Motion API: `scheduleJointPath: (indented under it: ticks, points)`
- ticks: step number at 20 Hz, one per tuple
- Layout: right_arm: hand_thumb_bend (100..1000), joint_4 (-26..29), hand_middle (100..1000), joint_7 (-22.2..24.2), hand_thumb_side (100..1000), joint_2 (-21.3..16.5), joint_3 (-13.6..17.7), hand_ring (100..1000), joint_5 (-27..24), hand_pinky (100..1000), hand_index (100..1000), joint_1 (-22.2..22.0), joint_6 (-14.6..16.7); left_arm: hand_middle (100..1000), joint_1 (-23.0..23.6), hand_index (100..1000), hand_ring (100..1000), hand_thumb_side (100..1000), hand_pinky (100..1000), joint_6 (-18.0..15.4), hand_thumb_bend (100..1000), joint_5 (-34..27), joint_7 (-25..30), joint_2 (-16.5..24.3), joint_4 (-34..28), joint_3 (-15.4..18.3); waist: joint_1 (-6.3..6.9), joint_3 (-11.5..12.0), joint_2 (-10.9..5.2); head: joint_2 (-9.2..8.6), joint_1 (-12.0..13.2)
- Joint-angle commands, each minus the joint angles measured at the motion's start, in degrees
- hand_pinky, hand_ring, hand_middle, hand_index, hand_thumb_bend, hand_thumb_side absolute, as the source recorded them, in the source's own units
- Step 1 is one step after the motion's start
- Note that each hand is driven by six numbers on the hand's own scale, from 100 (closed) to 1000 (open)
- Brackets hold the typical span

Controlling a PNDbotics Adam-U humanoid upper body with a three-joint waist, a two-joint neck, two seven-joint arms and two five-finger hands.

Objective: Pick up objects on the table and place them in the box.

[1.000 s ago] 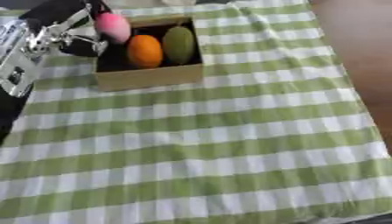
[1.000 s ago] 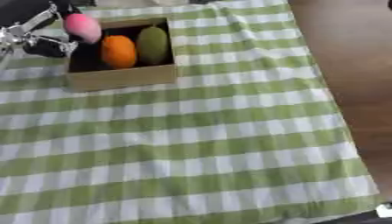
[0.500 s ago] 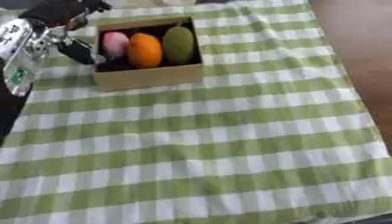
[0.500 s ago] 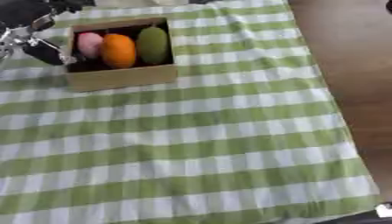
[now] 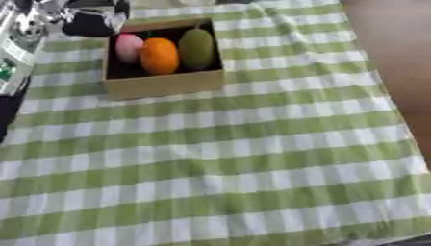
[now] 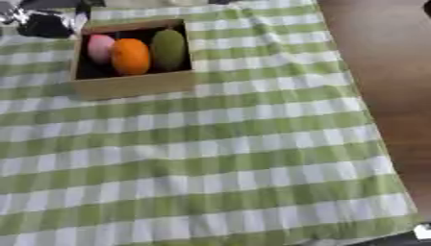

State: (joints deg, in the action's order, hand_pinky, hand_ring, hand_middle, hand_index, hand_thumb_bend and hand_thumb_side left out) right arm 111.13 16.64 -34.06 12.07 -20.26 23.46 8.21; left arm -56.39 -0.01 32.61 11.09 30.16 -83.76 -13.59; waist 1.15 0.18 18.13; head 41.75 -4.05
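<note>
Left eye view shows the box [image 5: 165, 84], an open cardboard one, standing near the far left part of the tabletop, on a green and white checked cloth [image 5: 227, 163]. Three objects lie side by side inside it: a pink object [image 5: 128, 46] at the left, an orange object [image 5: 159, 55] in the middle, touching the pink one, and a green oval object [image 5: 196, 48] at the right, close against the orange one. All three rest on the box's dark floor, below its rim.

Just beyond the box's far left corner, the left robot hand [image 5: 94, 20] shows as a dark, blurred shape apart from the objects; whether its fingers are straight or curled cannot be told. Its silver and black arm [image 5: 19, 43] runs down the view's left edge. The right robot hand shows in neither view.

Bare brown tabletop [image 6: 383, 72] lies to the right of the cloth.
</note>
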Motion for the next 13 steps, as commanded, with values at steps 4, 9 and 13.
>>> scheduleJointPath:
  ticks: [4,9,13]
  points:
    - [100,3.2,637,-4.2,521,-1.5,0.2,971,-1.2,1000,955,1.6,1.3,700,5.7,868,774,606,726,5.2,100,-26.0,-9.4,6.3,-22.7,4.7,-0.3,0.5,-1.54,-0.09,-0.4]
    - [100,3.5,649,-7.4,516,-0.9,-0.6,958,-2.3,1000,943,2.9,4.8,689,11.2,875,750,573,693,2.6,100,-38.3,-17.9,6.8,-30.5,8.3,-1.02,0.7,-2.05,0.16,-0.7]
    - [100,3.5,665,-9.2,527,1.0,-1.1,952,-3.3,1000,937,4.7,7.2,679,14.9,861,745,567,688,-6.3,100,-45.0,-22.4,5.6,-30.8,10.1,-1.5,0.7,-2.35,0.31,-0.4]
